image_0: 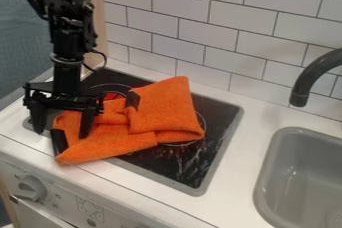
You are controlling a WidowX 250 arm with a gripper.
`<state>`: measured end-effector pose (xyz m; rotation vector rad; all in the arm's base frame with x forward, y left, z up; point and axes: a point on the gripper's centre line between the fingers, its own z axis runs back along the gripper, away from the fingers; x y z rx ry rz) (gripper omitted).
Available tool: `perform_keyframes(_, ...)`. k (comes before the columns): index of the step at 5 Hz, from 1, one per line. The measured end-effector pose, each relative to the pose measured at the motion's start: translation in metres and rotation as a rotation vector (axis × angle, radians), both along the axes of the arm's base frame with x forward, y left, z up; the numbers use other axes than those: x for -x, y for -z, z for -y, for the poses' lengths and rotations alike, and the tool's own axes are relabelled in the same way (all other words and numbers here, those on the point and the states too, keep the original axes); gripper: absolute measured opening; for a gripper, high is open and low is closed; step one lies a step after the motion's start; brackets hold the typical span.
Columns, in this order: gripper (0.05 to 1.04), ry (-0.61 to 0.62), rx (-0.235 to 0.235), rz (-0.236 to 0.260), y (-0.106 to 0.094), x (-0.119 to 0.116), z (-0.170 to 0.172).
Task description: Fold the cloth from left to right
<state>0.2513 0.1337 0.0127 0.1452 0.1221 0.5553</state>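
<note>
Fingers [86,123] of the gripper [61,130] stand wide apart, pointing down, 1 of the 2 over the orange cloth [170,107]; whether it touches, I cannot tell. The cloth lies bunched and partly folded on the black stove top [217,139], 1 corner reaching past its near edge. 2 black strips [59,141] show at the cloth. Beyond are 1 grey sink [267,172], 1 dark faucet [314,77] and the tiled wall [214,17].
</note>
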Motion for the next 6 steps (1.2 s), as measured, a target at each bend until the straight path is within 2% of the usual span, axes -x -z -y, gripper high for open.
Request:
perform_keyframes(1, 0.711, 0.000, 0.002, 0.023, 0.0016, -0.0030, 0.0000)
perform_keyframes(2, 0.501, -0.006, 0.009, 0.032, 0.0028, -0.0031, 0.0018)
perform_keyframes(3, 0.346, -0.010, 0.013, 0.036, 0.0037, -0.0034, 0.0026)
perform_keyframes(5, 0.112, 0.007, 0.020, 0.045, 0.0033, -0.0033, 0.0041)
perform_keyframes(6, 0.064, 0.017, 0.028, 0.056, -0.0001, -0.0027, 0.0063)
